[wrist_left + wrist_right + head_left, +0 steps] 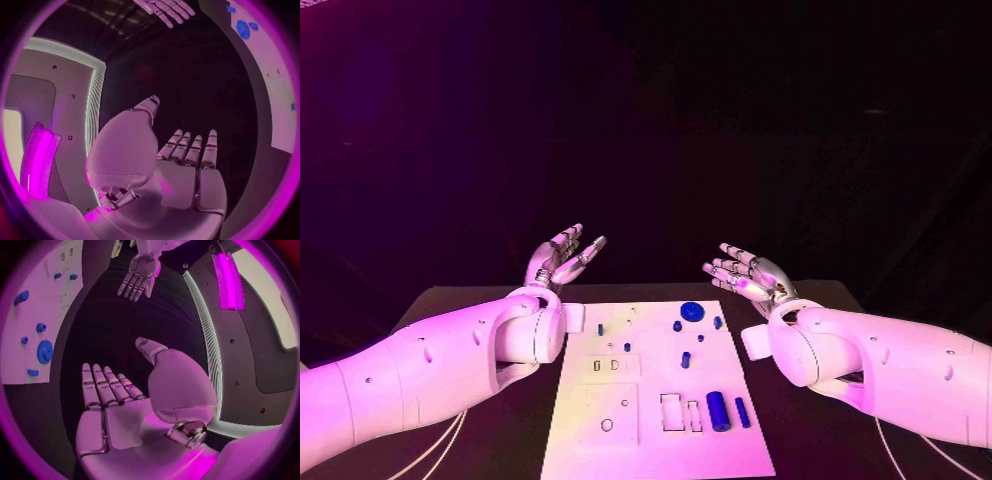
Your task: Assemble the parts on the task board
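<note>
Parts (718, 411) are lying on the task board (659, 455), between both hands. Left hand (564, 255) and right hand (747, 272) are hovering beyond its far end, fingers apart, holding nothing.

I have both arms reaching forward, one at each side. My left hand (564, 256) is raised, palm turned inward, fingers straight, apart and holding nothing. My right hand (750, 273) mirrors it, palm inward, fingers spread and likewise holding nothing.
</note>
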`<state>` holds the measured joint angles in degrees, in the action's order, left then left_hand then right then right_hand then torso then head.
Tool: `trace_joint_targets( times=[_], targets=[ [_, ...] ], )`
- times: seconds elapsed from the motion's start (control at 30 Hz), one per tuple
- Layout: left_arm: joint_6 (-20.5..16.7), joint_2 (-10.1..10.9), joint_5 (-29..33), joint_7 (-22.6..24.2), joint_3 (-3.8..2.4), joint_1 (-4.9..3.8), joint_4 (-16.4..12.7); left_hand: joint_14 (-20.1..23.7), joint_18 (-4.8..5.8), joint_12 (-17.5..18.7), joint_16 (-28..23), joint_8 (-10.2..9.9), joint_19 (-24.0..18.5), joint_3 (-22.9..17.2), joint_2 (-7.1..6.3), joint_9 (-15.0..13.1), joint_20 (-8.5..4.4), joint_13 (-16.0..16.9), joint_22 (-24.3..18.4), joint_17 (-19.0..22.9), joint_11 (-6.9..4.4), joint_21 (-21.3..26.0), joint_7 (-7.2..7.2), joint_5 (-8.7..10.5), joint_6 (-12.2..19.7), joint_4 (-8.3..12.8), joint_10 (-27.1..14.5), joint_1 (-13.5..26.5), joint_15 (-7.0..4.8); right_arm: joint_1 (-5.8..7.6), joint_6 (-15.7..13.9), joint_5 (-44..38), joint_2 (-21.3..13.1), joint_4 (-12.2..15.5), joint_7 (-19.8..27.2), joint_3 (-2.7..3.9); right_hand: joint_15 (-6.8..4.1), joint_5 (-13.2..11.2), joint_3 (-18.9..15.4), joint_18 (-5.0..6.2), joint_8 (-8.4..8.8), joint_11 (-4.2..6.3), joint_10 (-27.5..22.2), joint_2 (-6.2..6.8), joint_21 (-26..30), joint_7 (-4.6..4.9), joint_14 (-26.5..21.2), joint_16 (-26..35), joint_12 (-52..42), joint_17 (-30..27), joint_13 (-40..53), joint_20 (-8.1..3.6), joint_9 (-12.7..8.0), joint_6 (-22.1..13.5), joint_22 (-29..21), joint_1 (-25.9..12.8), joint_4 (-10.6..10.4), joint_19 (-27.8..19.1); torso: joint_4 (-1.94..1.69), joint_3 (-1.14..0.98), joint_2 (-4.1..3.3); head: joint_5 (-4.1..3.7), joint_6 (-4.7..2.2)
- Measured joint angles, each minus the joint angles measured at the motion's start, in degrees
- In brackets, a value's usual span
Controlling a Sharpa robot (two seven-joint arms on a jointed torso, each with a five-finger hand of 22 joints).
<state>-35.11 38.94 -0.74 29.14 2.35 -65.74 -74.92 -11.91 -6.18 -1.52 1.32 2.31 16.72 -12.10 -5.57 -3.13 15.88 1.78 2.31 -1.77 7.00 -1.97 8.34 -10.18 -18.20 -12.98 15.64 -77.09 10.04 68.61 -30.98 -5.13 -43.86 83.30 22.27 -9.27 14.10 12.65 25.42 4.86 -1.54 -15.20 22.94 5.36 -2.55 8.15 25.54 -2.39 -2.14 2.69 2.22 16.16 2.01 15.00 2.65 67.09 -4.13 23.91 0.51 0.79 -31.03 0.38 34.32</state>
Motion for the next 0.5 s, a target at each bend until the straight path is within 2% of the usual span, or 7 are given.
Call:
trace_joint_targets(
  times=[0.07, 0.1, 0.17, 0.23, 0.33, 0.43, 0.5],
  targets=[
    [0.68, -0.08, -0.15, 0.05, 0.02, -0.06, 0.22, -0.53, -0.80, -0.16, 0.16, 0.23, 0.43, -0.23, -0.08, -0.09, 0.43, 0.12, 0.10, -0.09, 0.28, -0.26, 0.02, -0.26, -0.83, -0.41, 0.71, -1.77, 0.53, 0.48, 1.66, -0.76, 0.07, -0.41, -0.75, -0.51, 0.02, 0.21, 0.36, 0.07, -0.24, -0.03, 0.84, 0.00, -0.24, -0.01, 1.04, -0.23, 0.00, 0.11, 0.08, 0.12, 0.09, 0.60, 0.11, 0.76, 0.10, 0.89, 0.00, 0.00, 0.00, 0.00, 0.00],
    [1.00, -0.09, -0.22, 0.08, 0.02, -0.08, 0.26, -0.73, -0.90, -0.25, 0.22, 0.25, 0.60, -0.26, -0.05, -0.13, 0.60, 0.15, 0.12, -0.15, 0.37, -0.36, 0.06, -0.26, -1.01, -0.56, 0.97, -2.39, 0.72, 0.73, 2.56, -1.16, 0.10, -0.62, -1.16, -0.74, 0.01, 0.22, 0.49, 0.62, -0.39, 0.01, 1.38, -0.01, -0.43, 0.02, 1.68, -0.43, 0.00, 0.19, 0.13, 0.14, 0.15, 1.04, 0.17, 1.21, 0.23, 1.32, 0.01, 0.00, 0.00, 0.00, 0.00],
    [1.61, -0.11, -0.39, 0.13, 0.04, -0.08, 0.29, -2.57, -0.90, -0.51, 0.72, 0.49, 0.97, -0.15, 0.65, -0.29, 0.92, 0.33, 0.24, -0.43, 1.90, -0.44, 0.15, -0.26, -2.19, -0.97, 2.91, -3.20, 1.46, 1.09, 4.19, -1.91, 0.14, -0.94, -1.91, -1.08, -0.04, 0.21, 0.94, 0.88, -0.49, -0.01, 2.80, -0.04, -0.62, 0.09, 3.34, -0.58, -0.09, 0.43, 0.25, 0.27, 0.34, 2.22, 0.32, 2.37, 0.67, 2.49, 0.01, 0.00, 0.00, 0.00, -0.01],
    [2.00, -0.11, -0.48, 0.16, 0.05, -0.08, 0.30, -3.56, -0.89, -0.52, 0.73, 0.56, 1.54, -0.08, 0.83, -0.41, 0.92, 0.43, 0.31, -0.60, 2.55, -0.69, 0.22, -0.26, -3.09, -1.03, 4.24, -3.37, 1.90, 1.27, 5.63, -2.59, 0.16, -1.12, -2.56, -1.23, -0.15, 0.21, 1.40, 0.88, -0.97, 0.05, 4.04, 0.02, -0.89, 0.18, 4.69, -0.84, -0.28, 0.57, 0.28, 0.24, 0.57, 3.66, 0.41, 3.44, 1.13, 3.46, 0.01, 0.01, 0.00, 0.00, -0.01],
    [4.26, 2.95, -0.99, 0.03, 0.05, -0.34, -1.86, -6.72, -0.90, -0.85, 1.40, 1.04, 2.22, -0.08, 1.37, -0.63, 0.97, 0.65, 0.39, -1.07, 3.54, -1.03, 0.34, -0.26, -4.81, -1.03, 7.27, -3.91, 2.13, 2.69, 6.60, -5.62, -1.20, -2.02, -3.26, -1.05, -0.40, 0.08, 1.93, 0.92, -1.81, 0.25, 6.72, 0.17, -1.27, 0.39, 7.36, -1.32, -0.47, 0.88, 0.46, 0.34, 1.07, 6.72, 0.52, 5.14, 2.38, 4.99, -0.07, -0.11, -0.49, -0.16, 0.87],
    [5.66, 4.53, -1.33, -0.08, -0.04, -0.51, -2.28, -12.16, -0.89, -1.13, 2.50, 1.85, 7.13, -0.08, 1.48, -1.13, 0.90, 0.85, 1.09, -1.84, 4.26, -2.43, 0.56, -0.26, -8.11, -1.03, 11.58, -4.68, 2.22, 3.49, 6.64, -9.42, -1.76, -3.17, -3.65, -0.75, -1.02, -0.55, 2.42, 1.80, -3.05, 0.71, 12.41, 0.42, -2.04, 0.72, 12.75, -2.59, -1.19, 1.54, 0.84, 0.37, 1.85, 11.49, 0.81, 6.73, 3.94, 8.02, -0.25, -0.24, -1.19, -0.39, 1.32],
    [6.37, 4.93, -1.52, -0.11, -0.08, -0.56, -3.19, -17.98, -0.90, -1.64, 3.89, 2.63, 13.25, -0.08, 1.22, -1.59, 0.88, 1.17, 1.97, -2.68, 5.11, -4.37, 0.76, -0.26, -10.86, -1.03, 16.00, -4.97, 2.52, 3.61, 6.64, -12.25, -1.66, -3.20, -3.87, -0.75, -1.57, -0.67, 2.81, 2.70, -3.92, 1.14, 16.21, 0.87, -2.91, 0.97, 15.84, -3.39, -1.67, 1.91, 1.00, 0.37, 2.40, 14.83, 1.12, 7.17, 4.63, 10.82, -0.36, -0.30, -1.65, -0.55, 1.41]
  ],
)
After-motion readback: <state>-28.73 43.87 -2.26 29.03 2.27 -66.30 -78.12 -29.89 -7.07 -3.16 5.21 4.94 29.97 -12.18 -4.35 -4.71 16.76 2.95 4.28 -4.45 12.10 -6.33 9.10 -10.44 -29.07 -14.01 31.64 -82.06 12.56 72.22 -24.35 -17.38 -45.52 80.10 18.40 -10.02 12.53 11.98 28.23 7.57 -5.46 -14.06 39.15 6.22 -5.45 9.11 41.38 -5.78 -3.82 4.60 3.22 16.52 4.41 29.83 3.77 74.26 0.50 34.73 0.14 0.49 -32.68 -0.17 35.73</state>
